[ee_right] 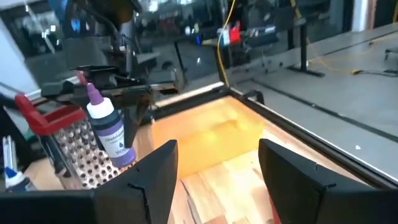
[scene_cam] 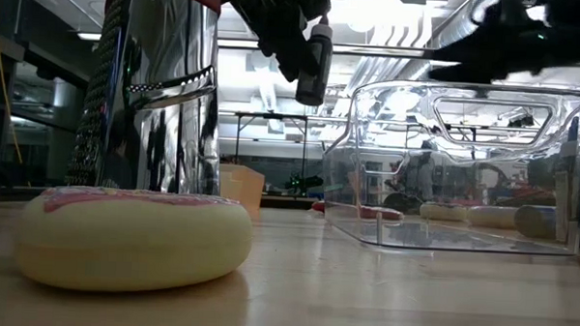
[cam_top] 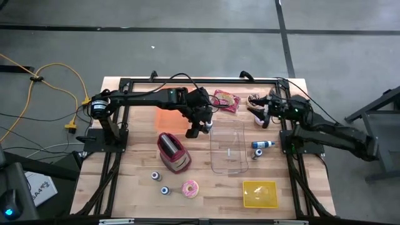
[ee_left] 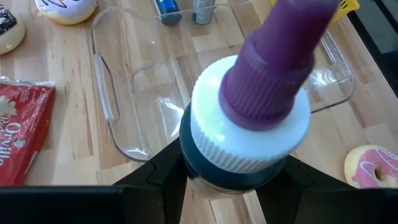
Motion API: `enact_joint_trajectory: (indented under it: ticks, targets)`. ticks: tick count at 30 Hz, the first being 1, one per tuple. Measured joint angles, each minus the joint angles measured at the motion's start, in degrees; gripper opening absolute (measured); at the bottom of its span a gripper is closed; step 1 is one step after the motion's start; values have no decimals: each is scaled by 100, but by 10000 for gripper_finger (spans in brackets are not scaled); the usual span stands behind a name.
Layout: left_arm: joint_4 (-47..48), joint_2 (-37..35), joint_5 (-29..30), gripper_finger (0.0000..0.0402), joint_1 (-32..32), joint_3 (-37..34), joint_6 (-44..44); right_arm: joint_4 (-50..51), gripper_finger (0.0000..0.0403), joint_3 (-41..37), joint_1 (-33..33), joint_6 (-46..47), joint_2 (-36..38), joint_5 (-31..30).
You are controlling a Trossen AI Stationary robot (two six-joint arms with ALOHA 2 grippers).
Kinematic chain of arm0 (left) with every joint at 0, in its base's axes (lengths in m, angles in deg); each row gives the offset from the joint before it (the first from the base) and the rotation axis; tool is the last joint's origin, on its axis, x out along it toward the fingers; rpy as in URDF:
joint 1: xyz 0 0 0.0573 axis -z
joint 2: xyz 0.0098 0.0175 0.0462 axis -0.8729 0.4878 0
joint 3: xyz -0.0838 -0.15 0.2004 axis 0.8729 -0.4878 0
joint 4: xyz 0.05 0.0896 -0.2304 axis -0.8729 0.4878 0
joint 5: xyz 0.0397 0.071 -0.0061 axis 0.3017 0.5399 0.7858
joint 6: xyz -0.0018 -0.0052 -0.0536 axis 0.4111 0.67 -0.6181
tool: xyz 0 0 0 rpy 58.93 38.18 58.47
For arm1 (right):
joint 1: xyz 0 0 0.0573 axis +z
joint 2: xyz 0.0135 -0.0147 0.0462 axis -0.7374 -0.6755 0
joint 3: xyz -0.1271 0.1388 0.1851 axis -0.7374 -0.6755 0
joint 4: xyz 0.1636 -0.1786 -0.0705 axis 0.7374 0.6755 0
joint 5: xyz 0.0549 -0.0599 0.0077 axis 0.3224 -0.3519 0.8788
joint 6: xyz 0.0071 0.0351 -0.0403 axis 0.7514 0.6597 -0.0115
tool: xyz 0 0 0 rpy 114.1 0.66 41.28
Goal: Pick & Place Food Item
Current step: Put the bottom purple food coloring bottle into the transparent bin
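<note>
My left gripper (cam_top: 196, 129) hangs over the middle of the table, just left of the clear plastic container (cam_top: 228, 147), and is shut on a small dark bottle (scene_cam: 316, 65) with a white collar and a purple nozzle (ee_left: 280, 68). The right wrist view also shows the bottle (ee_right: 113, 135). My right gripper (cam_top: 262, 112) is moving, open, near the table's far right corner, touching nothing. The container rests flat on its base (scene_cam: 442, 236). My left gripper pinches the bottle's dark body (ee_left: 233, 186) just under the white collar, one finger (ee_left: 165, 177) on each side. The fingers come from above, pointing down, with the nozzle rising back toward the wrist. The bottle is roughly upright and lifted clear of the table (scene_cam: 316, 65).
A red and metal grater (cam_top: 173, 152) stands near the left gripper. A pink donut (cam_top: 190, 188), two small bottles (cam_top: 156, 177), a yellow tub (cam_top: 260, 194), a blue bottle (cam_top: 262, 144), a red packet (cam_top: 226, 100) and an orange tub (cam_top: 169, 119) lie around.
</note>
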Motion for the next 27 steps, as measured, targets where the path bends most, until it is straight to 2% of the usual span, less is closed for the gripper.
enact_joint_trajectory:
  ticks: [4, 11, 20, 27]
  targets:
    - [126, 2, 110, 150, 0, 2, 1, 3, 211, 643, 122, -257, -958, 226]
    - [288, 1, 589, 150, 0, 2, 0, 3, 211, 1484, 728, -852, -2203, 177]
    - [544, 1, 619, 150, 0, 2, -94, -303, 211, 1844, 1619, -1385, -3273, -828]
    - [533, 0, 918, 150, 0, 2, -89, -988, 211, 1844, 2012, -1507, -3711, -1033]
